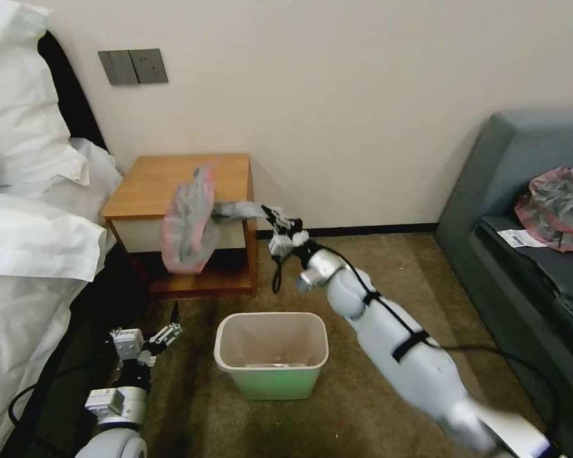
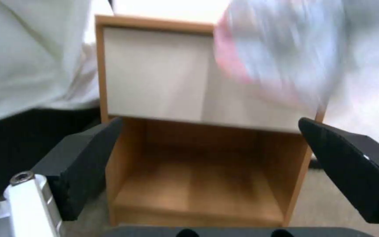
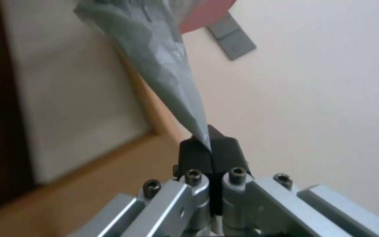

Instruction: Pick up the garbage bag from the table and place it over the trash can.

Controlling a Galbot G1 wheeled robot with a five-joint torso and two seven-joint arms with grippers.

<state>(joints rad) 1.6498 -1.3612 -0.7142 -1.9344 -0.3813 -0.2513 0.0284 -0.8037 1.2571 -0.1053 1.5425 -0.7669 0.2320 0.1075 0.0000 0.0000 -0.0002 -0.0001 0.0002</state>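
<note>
Brown carpet (image 1: 375, 267) runs to a cream wall, with a bed (image 1: 25, 254) at one side and a grey sofa (image 1: 522, 210) at the other. Against the wall stands the bench (image 1: 172, 175), its orange-brown top bare at the back. The right pincer (image 1: 272, 215) hangs off the bench's right front corner, its fingers (image 3: 198, 154) pressed together on a twisted grey tail of the bag (image 1: 188, 222). That bag is off the top and hangs blurred in front of the right half of the drawer front (image 2: 154, 75), its pink rim apparently lowest. The can (image 1: 272, 353) stands upright on the carpet before the bench, well below the bag. The left pincer (image 1: 154, 336) hovers low beside the can, on the bed side, spread wide and holding nothing. A second bag (image 1: 557, 207) lies heaped on the sofa.
</note>
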